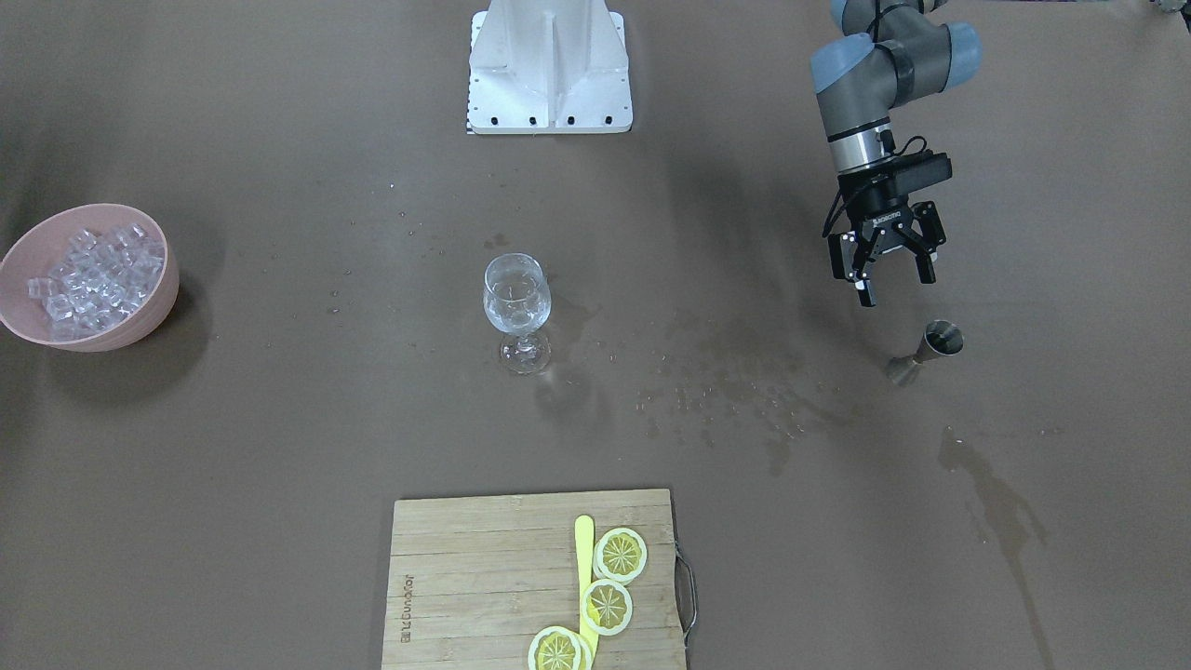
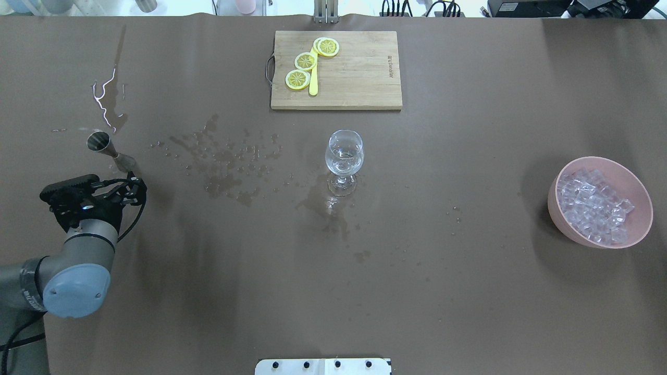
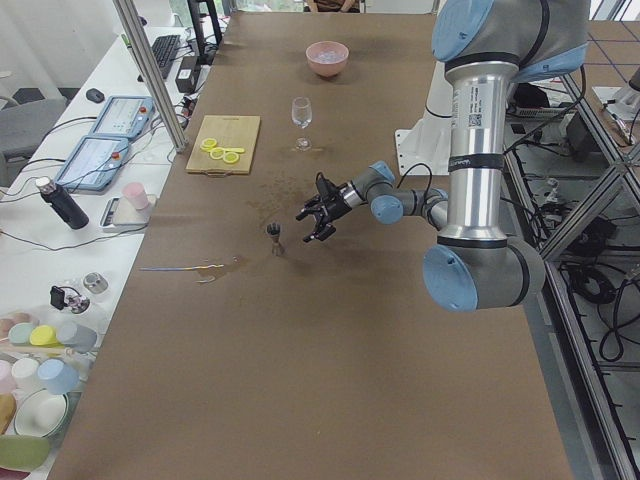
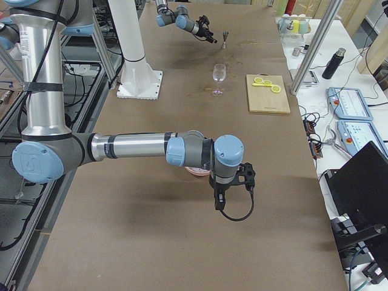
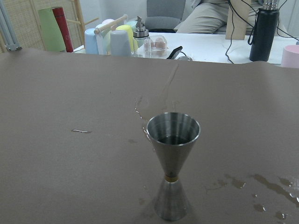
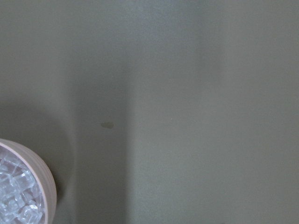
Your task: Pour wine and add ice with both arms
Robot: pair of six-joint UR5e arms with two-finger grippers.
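Directly ahead of the left tool (image 1: 895,287), we find the jigger (image 5: 172,172) upright, near but not touching; jaws stand wide, empty. The right tool is open and empty too.

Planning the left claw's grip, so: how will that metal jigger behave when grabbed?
The jigger is likely stiff but slippery: smooth polished steel, wet table around. Its narrow waist and wide cup suggest it tips easily. Some liquid seems inside, so tilting probably spills.
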